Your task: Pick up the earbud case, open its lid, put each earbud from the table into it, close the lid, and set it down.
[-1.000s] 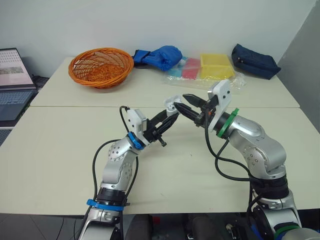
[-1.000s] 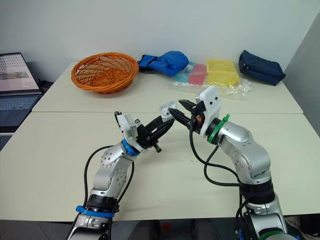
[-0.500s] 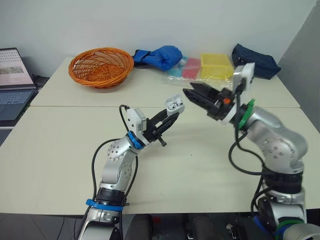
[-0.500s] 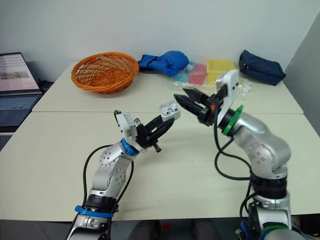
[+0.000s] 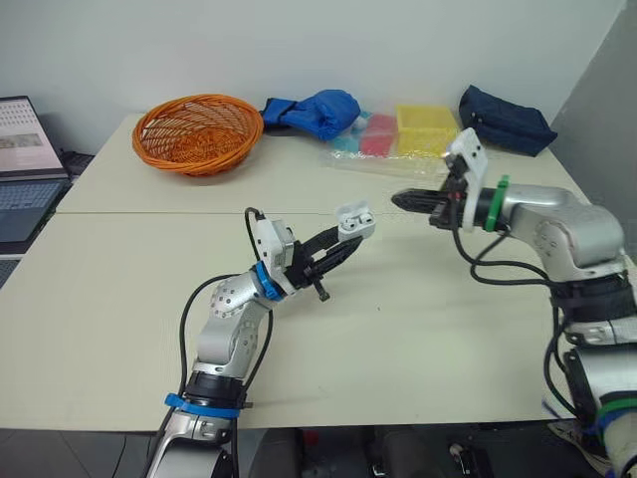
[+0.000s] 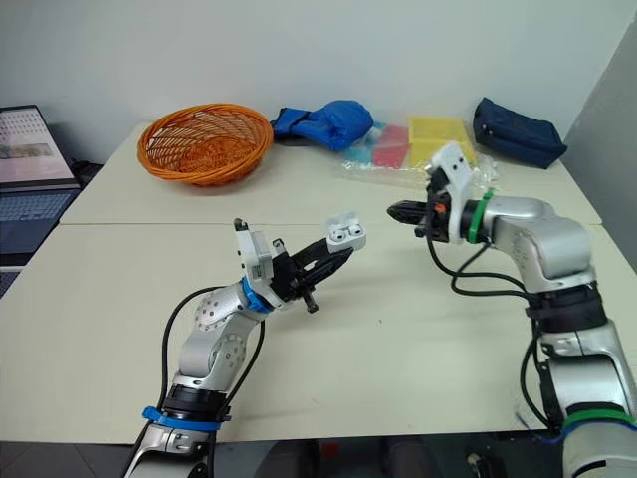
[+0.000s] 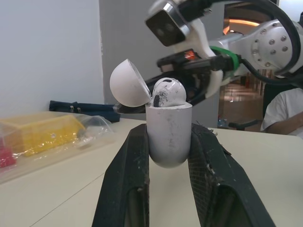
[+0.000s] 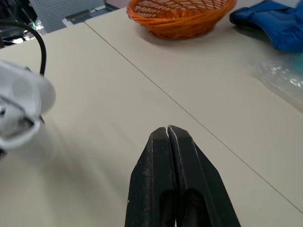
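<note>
Drawn back from the case since a second ago, the right pincer (image 5: 398, 198) hangs toward the desk's right edge, fingers pressed together and empty, tips aimed at the case. The left pincer (image 5: 340, 239) is pinching the earbud case (image 7: 168, 137) by its lower body, above the middle of the desk (image 5: 448, 299). That low grip likely leaves the mouth and hinge free. The lid (image 7: 129, 89) stands swung open, and two earbuds sit in the mouth. The case is tilted toward the right arm, probably to offer an easy reach. An orange basket (image 5: 197, 131) rests near the far left corner, well apart.
</note>
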`<state>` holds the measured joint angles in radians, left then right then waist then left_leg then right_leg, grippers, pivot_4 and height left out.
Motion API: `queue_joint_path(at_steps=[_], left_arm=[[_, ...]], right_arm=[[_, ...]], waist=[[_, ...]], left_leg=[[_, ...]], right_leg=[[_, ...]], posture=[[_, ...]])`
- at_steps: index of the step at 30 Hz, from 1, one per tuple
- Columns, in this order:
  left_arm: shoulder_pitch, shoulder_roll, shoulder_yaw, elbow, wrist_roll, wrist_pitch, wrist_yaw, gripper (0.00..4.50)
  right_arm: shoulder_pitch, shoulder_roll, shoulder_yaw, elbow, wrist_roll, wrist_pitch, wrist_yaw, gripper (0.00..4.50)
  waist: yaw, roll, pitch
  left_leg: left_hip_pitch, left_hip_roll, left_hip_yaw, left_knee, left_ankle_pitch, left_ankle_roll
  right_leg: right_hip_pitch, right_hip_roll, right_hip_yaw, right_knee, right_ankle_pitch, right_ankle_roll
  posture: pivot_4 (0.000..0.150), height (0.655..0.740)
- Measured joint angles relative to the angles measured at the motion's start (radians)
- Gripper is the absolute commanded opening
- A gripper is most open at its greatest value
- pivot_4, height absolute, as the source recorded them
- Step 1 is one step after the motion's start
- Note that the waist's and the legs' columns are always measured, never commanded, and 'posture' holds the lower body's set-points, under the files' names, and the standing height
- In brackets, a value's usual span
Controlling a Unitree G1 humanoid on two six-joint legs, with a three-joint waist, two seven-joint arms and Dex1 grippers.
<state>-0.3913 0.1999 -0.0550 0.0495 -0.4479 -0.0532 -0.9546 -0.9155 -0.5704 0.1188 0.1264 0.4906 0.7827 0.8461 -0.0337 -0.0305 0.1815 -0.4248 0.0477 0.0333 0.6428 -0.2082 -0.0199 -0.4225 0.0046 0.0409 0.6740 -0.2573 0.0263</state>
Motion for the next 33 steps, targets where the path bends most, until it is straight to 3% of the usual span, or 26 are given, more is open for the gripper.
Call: queue_joint_path(at_steps=[8,17,28,31,33], left_arm=[[-0.003,0.007,0.001,0.000,0.000,0.000,-0.016,0.74],[0.002,0.002,0.002,0.023,0.002,-0.023,-0.019,0.74],[-0.013,0.000,0.005,0.050,-0.009,0.002,-0.019,0.74],[-0.035,0.055,0.007,0.036,-0.057,0.149,-0.017,0.74],[-0.051,0.112,0.011,0.016,-0.093,0.286,-0.016,0.74]], right_arm=[[-0.056,0.061,0.059,-0.028,-0.004,0.033,0.049,0.03],[-0.055,0.013,0.062,-0.174,0.005,0.102,0.106,0.03],[0.031,0.031,-0.003,-0.289,0.001,0.044,0.021,0.03],[0.077,0.017,-0.105,-0.302,0.004,-0.057,0.022,0.62],[0.119,-0.016,-0.170,-0.330,0.017,-0.087,0.025,1.29]], waist=[[0.006,0.000,0.000],[0.005,0.000,0.000],[0.005,0.000,0.000],[0.006,0.000,0.000],[0.006,0.000,0.000]], left_leg=[[-0.003,-0.001,-0.001,0.000,0.000,0.000],[-0.003,-0.001,-0.001,0.002,0.000,0.000],[-0.003,-0.001,-0.001,0.002,0.000,0.000],[-0.004,-0.001,-0.002,0.002,0.000,0.000],[-0.004,-0.001,-0.002,0.002,0.000,0.000]], right_leg=[[-0.001,-0.002,-0.001,-0.002,0.000,0.000],[-0.001,-0.003,-0.001,0.000,0.000,0.000],[-0.001,-0.002,-0.001,0.000,0.000,0.000],[0.000,-0.002,-0.002,0.000,0.000,0.000],[0.000,-0.002,-0.003,-0.001,0.000,0.000]], posture=[[0.150,0.7400],[0.150,0.7400],[0.150,0.7400],[0.150,0.7400],[0.150,0.7400]])
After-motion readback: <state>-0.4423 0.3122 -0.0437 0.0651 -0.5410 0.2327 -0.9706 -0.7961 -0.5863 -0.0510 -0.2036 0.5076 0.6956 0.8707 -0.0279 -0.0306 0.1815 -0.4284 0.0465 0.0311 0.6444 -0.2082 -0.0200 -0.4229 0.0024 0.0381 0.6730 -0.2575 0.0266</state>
